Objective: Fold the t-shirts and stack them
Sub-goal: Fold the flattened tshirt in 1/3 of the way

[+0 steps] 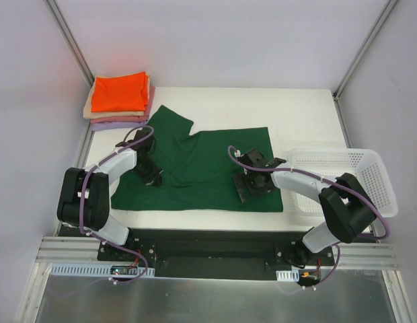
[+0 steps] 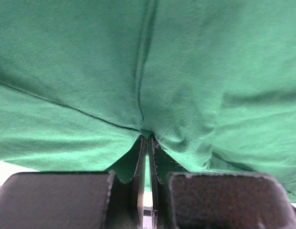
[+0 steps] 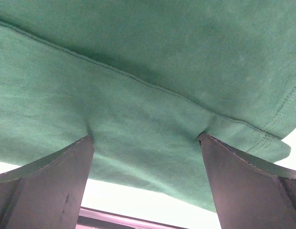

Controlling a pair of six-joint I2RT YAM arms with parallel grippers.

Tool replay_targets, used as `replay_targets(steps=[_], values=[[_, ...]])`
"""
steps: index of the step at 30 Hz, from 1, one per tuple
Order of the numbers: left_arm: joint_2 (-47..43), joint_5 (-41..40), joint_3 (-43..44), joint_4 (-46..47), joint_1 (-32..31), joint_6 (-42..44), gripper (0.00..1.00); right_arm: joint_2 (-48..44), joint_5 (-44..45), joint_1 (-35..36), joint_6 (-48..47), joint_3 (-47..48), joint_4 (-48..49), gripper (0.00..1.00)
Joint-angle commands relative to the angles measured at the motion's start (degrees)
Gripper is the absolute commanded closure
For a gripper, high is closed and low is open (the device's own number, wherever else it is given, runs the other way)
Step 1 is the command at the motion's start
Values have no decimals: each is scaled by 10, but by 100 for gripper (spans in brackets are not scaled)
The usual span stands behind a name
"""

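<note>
- Top view: dark green t-shirt [image 1: 202, 165] lies spread across the white table [image 1: 262, 108], one sleeve pointing toward the far-left corner. The folded stack [image 1: 120, 93], orange on top, sits in that corner, just beyond the sleeve. A white basket [image 1: 343, 161] stands at the right, just clear of the shirt's right edge.
- Top view: left gripper [image 1: 151, 176] is down on the shirt's left part and right gripper [image 1: 252, 182] on its near-right part, well apart from each other.
- Left wrist view: left gripper [image 2: 147, 139] is pressed together, pinching a small ridge of green cloth. Creases radiate from the pinch.
- Right wrist view: right gripper [image 3: 145, 138] is spread wide, both tips dimpling the cloth near a stitched hem. Nothing is caught between them.
- Handling judgement: the cloth is light, soft and limp. It will sag and drag rather than hold shape. Best grabbed at hems or corners, both arms lifting together. A single-layer pinch may slip or pull only the top ply.
</note>
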Motion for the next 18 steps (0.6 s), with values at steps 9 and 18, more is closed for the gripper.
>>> replay_targets(steps=[9,18], values=[[40,-38,122,-9,-58,15,100,-8,6,-3,1,12,-24,4],[112,-111,216,-15,-73,37,100,-42,8,-4,4,2,-27,4]])
